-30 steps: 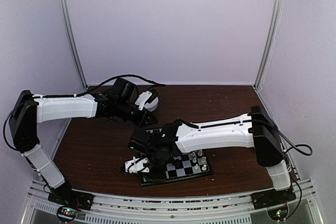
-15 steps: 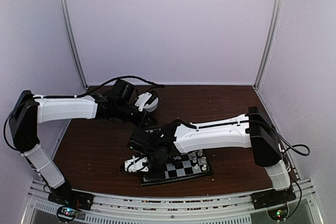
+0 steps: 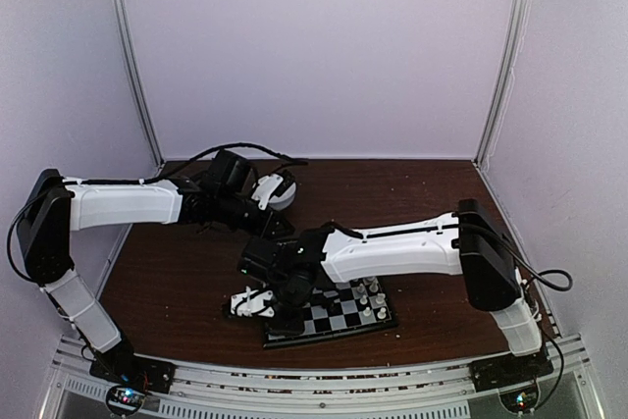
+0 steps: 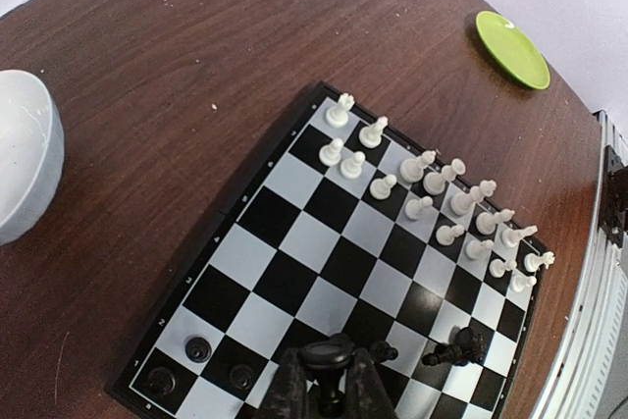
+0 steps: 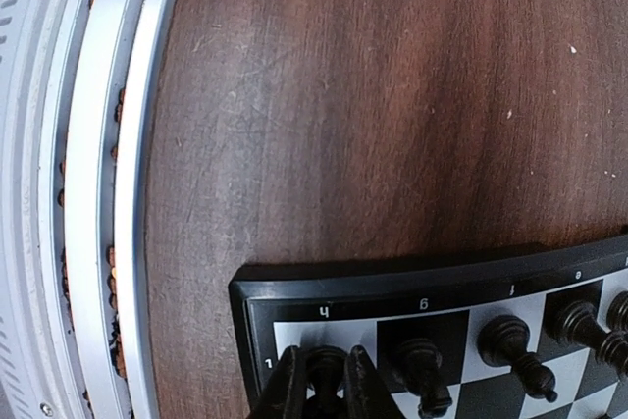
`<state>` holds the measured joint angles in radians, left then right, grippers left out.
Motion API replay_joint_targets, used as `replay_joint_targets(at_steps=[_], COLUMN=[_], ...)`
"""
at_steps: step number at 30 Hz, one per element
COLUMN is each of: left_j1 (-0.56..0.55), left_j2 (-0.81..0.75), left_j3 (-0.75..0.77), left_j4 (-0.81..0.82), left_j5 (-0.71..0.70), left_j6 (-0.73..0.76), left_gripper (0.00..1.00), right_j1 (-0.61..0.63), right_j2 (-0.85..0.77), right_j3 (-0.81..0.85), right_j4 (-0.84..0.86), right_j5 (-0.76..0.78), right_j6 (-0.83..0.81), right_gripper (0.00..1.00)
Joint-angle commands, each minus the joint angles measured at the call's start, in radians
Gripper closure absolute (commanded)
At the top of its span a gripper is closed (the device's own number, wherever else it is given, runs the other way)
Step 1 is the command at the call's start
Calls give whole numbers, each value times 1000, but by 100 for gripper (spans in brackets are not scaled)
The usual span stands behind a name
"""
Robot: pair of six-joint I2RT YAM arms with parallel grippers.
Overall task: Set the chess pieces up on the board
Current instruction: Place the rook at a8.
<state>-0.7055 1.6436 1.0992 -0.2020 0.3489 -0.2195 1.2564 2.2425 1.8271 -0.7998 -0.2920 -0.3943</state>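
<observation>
Overhead, the board lies low and centre in the frame. My right gripper is down at its left end, and my left gripper is higher up, near the white bowl. Through my left wrist, at the bottom edge, my jaws are pinched on a black piece, with the white pieces ranked toward the upper right. Through my right wrist, bottom centre, my jaws stand narrow on either side of a black corner piece on the board's corner square. I cannot tell whether they press it.

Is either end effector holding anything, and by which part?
Left end effector pinches a black piece below its head. Right end effector straddles the corner piece on the board; grip unclear.
</observation>
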Motion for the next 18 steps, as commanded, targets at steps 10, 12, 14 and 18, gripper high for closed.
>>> replay_joint_targets(at_steps=[10,12,14,18], left_j1=[8,8,8,8], left_j2=[-32,-34,-29,-6], left_j3=[13,30,54,102], left_j4=[5,-20,-46,-122], left_j5=[0,-1,10,46], left_j6=[12,21,28,30], left_gripper=[96,96,96,96], right_j1=[-11,-16,-23,-61], right_j2=[-85,-142,-210,-380], right_j3=[7,-5,-24,-141], right_j4=[-23,-29,-45,-66], right_j5=[-30,-26,-24,-37], right_j6=[11,5,-11,-50], right_gripper=[66,64,61,60])
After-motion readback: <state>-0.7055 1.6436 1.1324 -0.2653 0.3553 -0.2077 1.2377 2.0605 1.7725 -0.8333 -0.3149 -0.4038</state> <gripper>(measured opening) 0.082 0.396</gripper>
